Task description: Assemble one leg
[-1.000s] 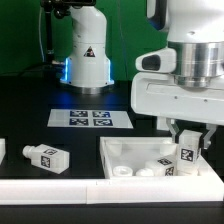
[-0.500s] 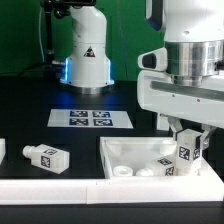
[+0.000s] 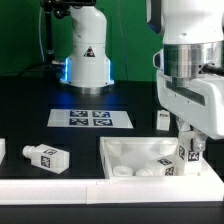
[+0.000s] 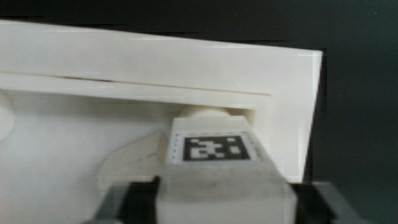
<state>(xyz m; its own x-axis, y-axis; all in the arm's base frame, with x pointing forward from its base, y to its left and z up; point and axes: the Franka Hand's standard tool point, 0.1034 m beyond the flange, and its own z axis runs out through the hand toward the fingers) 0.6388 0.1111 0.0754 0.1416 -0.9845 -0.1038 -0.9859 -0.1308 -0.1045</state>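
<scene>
My gripper (image 3: pixel 189 150) is shut on a leg (image 3: pixel 192 157), a stubby white peg with a black-and-white tag, and holds it upright at the right corner of the wide white panel (image 3: pixel 125 152). I cannot tell whether the leg touches the panel. In the wrist view the tagged leg (image 4: pixel 217 150) sits between my dark fingers (image 4: pixel 139 202), with the panel's rim (image 4: pixel 160 70) behind it. A second leg (image 3: pixel 46 157) lies on its side to the exterior view's left.
The marker board (image 3: pixel 90 118) lies flat behind the panel. Another small white leg (image 3: pixel 162 120) stands behind the panel at the right. A white part (image 3: pixel 2 152) shows at the far left edge. A white rail (image 3: pixel 60 190) runs along the front.
My arm has stayed at the panel's right corner with the leg still held.
</scene>
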